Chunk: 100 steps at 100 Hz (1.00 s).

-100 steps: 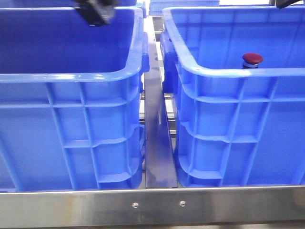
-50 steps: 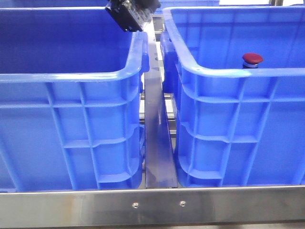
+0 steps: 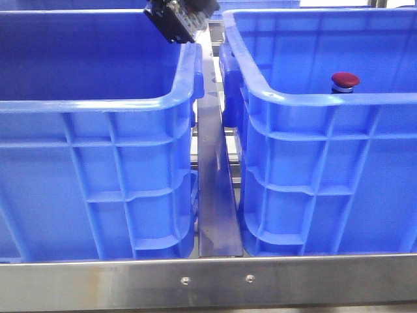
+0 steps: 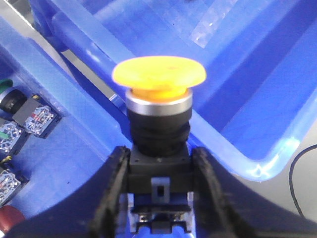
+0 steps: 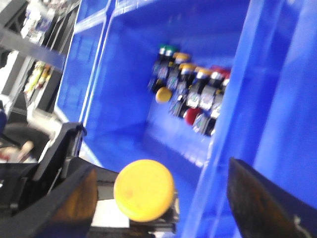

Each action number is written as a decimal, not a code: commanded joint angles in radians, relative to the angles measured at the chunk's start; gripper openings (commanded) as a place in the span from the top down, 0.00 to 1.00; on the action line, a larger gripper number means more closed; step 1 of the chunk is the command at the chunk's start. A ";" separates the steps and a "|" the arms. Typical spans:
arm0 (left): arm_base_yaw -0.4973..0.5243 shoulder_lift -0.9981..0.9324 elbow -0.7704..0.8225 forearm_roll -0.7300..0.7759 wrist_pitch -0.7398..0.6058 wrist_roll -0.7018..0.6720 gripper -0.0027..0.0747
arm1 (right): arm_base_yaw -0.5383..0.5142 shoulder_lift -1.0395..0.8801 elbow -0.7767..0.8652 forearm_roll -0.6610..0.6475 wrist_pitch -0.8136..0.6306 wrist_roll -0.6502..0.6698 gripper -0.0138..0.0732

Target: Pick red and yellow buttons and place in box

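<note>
Your yellow button (image 4: 158, 82) sits upright in the left gripper (image 4: 159, 191), its black body pinched between the two dark fingers (image 4: 115, 183) and its orange-yellow cap above a silver collar. In the front view the left gripper (image 3: 181, 18) hangs at about 12 o'clock, above the far right corner of the left crate (image 3: 98, 104), close to the steel rail (image 3: 215, 176) that runs between the two crates. The right wrist view shows the same yellow cap (image 5: 144, 189) face-on, held by the dark gripper body.

The red button (image 3: 345, 81) rests inside the right crate (image 3: 326, 163), at about 2 o'clock in the front view, its dark-red dome just showing over the near rim; its base is hidden.

In the left wrist view, a few spare buttons and contact blocks (image 4: 34, 116) lie on the floor of the crate near the gripper. The right wrist view shows a blurred cluster of buttons (image 5: 193, 94) with green, yellow and red caps on a blue crate floor.

Of the right gripper (image 5: 163, 198), you see only the finger (image 5: 262, 203), and the two fingers stand wide apart.
</note>
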 commanded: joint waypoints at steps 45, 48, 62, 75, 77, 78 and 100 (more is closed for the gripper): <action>-0.009 -0.037 -0.029 -0.029 -0.063 -0.002 0.99 | 0.107 0.033 -0.055 0.071 0.022 0.008 0.35; -0.009 -0.037 -0.029 -0.038 -0.063 -0.002 0.99 | 0.107 0.033 -0.055 0.071 0.025 0.008 0.42; -0.009 -0.037 -0.029 -0.038 -0.061 -0.002 0.90 | 0.107 0.033 -0.055 0.070 0.034 0.001 0.60; -0.009 -0.037 -0.029 -0.038 -0.060 -0.002 0.63 | 0.107 0.033 -0.055 0.071 0.035 0.001 0.60; -0.009 -0.037 -0.029 -0.038 -0.060 -0.002 0.58 | 0.107 0.033 -0.055 0.071 0.035 0.001 0.60; -0.009 -0.037 -0.029 -0.038 -0.060 -0.002 0.54 | 0.107 0.033 -0.055 0.071 0.035 0.001 0.60; -0.009 -0.037 -0.029 -0.038 -0.060 -0.002 0.34 | 0.077 0.031 -0.057 0.071 0.013 -0.009 0.60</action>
